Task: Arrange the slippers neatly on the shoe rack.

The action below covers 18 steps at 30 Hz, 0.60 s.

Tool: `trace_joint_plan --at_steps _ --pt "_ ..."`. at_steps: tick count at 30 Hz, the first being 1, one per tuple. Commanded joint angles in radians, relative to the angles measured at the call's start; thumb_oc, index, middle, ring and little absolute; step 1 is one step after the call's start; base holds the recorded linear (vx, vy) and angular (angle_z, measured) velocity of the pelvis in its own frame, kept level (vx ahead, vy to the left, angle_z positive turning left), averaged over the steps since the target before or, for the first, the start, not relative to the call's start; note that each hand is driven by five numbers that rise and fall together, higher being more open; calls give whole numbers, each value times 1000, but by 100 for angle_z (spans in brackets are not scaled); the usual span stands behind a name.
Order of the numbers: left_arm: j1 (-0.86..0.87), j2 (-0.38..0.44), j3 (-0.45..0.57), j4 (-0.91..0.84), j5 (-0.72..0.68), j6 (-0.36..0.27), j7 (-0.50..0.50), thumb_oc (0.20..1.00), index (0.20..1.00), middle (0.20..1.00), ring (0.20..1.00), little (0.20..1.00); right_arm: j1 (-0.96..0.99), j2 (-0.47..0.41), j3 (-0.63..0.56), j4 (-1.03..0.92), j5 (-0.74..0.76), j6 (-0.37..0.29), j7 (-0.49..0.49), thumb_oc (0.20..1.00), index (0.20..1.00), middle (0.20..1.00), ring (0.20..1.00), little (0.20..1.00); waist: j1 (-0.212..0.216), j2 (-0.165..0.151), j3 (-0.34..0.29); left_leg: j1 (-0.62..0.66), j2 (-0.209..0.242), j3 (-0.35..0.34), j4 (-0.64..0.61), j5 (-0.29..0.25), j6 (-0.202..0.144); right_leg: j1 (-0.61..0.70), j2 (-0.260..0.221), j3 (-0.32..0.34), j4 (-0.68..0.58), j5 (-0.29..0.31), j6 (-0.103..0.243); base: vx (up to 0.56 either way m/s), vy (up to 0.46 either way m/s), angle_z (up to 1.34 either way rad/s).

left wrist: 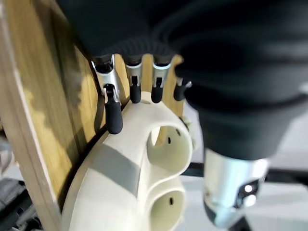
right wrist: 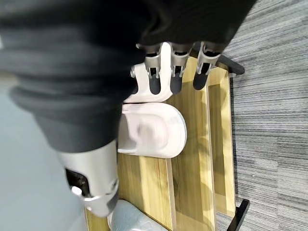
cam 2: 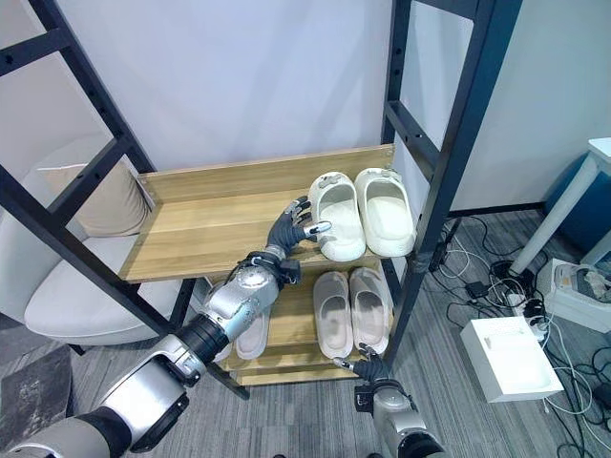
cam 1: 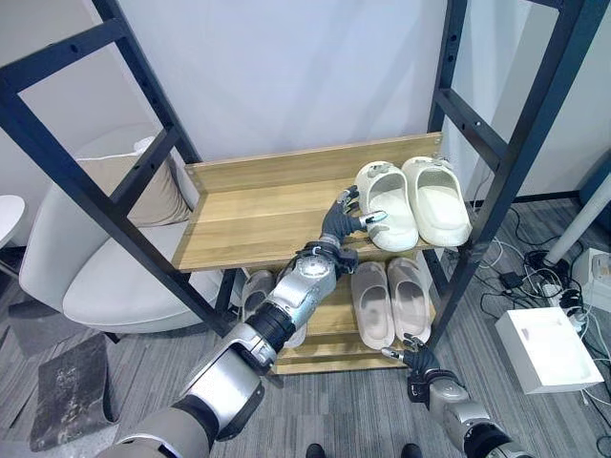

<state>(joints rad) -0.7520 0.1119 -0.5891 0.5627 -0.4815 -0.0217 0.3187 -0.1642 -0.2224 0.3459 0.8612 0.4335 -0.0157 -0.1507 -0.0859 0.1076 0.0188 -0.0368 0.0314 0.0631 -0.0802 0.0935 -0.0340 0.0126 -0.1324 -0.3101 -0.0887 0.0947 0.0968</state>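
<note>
Two cream slippers stand side by side at the right end of the wooden top shelf. My left hand is open, and its straight fingers touch the left side of the nearer cream slipper. One shelf down lies a pale pink pair, with a grey slipper to their left, partly hidden by my left arm. My right hand hangs open and empty by the rack's front right corner, its fingers above a pink slipper.
Black slanted frame posts flank the rack on both sides. A white armchair with a beige cushion stands to the left. A white box and loose cables lie on the grey floor at the right.
</note>
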Motion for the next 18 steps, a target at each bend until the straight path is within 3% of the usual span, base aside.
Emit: trace_joint_plan --at_steps 1,13,16,18 --pt "-175 18 51 -39 166 -84 32 1000 1000 1000 1000 1000 -15 3 1 -37 -9 -61 8 1000 1000 1000 1000 1000 -5 -32 54 48 -49 -24 -7 -67 -12 60 6 -43 1 -91 51 0 0 0" --pt "2 159 199 -362 174 -150 52 1000 1000 1000 1000 1000 103 -9 -48 -131 -47 -90 25 1000 1000 1000 1000 1000 29 -54 46 42 -45 -51 -7 -60 -22 65 9 -65 1 -96 45 -21 -13 7" --pt "31 173 205 -459 141 -174 27 1000 1000 1000 1000 1000 111 -5 -49 -133 -49 -92 28 1000 1000 1000 1000 1000 34 -57 45 42 -44 -52 -7 -59 -22 65 10 -70 1 -96 45 -10 -4 9" --pt "77 190 195 -666 38 -216 -59 1000 1000 1000 1000 1000 126 -2 -54 -125 -58 -98 37 1000 1000 1000 1000 1000 45 -64 43 39 -44 -59 -7 -60 -22 63 12 -73 1 -94 45 -17 -8 9"
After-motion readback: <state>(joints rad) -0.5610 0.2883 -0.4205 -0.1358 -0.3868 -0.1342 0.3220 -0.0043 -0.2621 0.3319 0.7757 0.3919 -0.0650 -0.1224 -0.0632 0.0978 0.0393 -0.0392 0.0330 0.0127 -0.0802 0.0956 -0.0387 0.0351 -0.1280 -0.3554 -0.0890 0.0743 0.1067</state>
